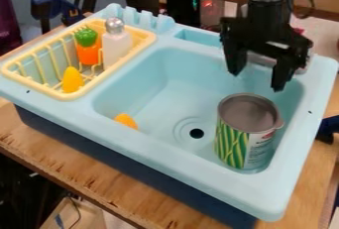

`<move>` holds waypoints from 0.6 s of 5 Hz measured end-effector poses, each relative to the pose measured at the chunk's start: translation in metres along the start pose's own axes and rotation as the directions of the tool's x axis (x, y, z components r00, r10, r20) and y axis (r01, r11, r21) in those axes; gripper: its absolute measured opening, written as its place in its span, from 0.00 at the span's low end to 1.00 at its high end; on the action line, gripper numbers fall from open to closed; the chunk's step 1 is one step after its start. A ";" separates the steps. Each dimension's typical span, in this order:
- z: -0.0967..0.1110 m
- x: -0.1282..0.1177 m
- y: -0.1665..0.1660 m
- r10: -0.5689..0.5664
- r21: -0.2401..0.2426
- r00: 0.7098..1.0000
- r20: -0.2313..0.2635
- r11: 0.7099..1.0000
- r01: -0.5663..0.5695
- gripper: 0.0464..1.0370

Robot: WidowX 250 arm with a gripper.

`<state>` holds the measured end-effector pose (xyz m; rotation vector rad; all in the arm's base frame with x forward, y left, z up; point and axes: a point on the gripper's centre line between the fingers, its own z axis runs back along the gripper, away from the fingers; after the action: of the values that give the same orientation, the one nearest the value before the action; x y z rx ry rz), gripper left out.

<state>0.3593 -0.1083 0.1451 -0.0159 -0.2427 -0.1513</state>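
Parted jaws near tin can (232, 144)

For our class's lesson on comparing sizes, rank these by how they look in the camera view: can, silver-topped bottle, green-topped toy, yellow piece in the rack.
Largest to smallest:
Can
Silver-topped bottle
Green-topped toy
Yellow piece

In the sink (205, 169), we see a can (246, 133) at lower right of the frame, right of the drain (197, 133). At upper left, the rack (148, 38) holds a carrot (87, 53) left of a shaker (116, 45).
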 end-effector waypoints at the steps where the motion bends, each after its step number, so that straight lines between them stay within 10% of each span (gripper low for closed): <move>1: -0.004 0.002 0.002 0.022 0.015 1.000 0.006 1.000 -0.022 0.96; 3: -0.025 -0.013 -0.001 0.031 -0.005 0.999 -0.040 0.999 -0.031 0.96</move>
<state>0.3524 -0.1081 0.1174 -0.0220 -0.2021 -0.1210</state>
